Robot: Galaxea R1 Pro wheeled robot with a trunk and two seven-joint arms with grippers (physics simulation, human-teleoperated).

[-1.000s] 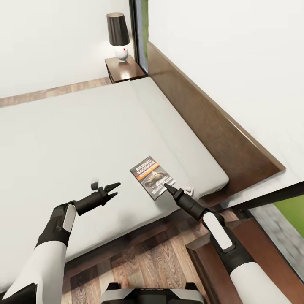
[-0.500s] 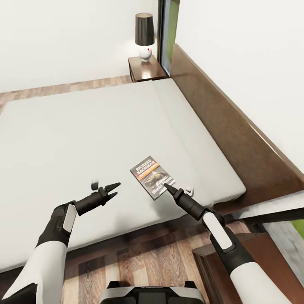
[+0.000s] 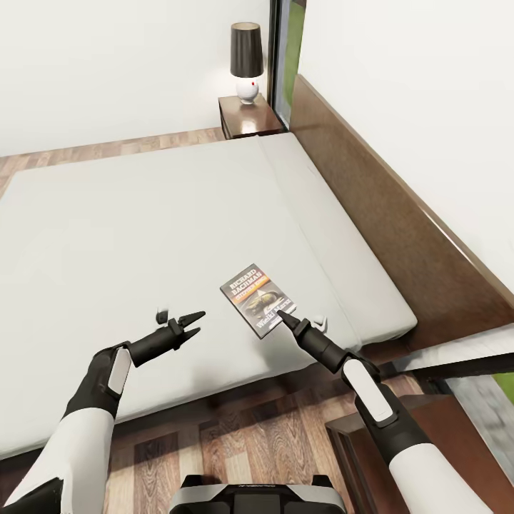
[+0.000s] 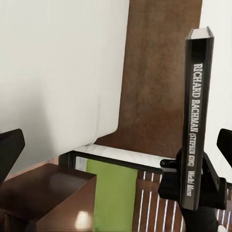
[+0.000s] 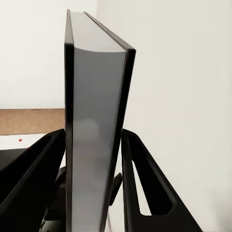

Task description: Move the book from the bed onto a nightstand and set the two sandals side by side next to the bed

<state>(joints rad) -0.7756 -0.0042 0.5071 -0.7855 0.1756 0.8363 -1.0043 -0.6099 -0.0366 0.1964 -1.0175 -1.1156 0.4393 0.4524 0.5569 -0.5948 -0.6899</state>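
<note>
Right claw [image 3: 280,313] clamps the thick dark hardcover book [image 3: 257,300] above the pale grey mattress bed [image 3: 143,228]; left claw [image 3: 194,323] spread, holding nothing.

The left end effector [image 3: 191,323] has edged slightly upward.

I see open mattress on the bed [image 3: 143,228] around my left pincer [image 3: 194,322]; the headboard [image 3: 385,214] walls the right, a lamp [image 3: 246,61] crowds the far nightstand [image 3: 250,123].
</note>
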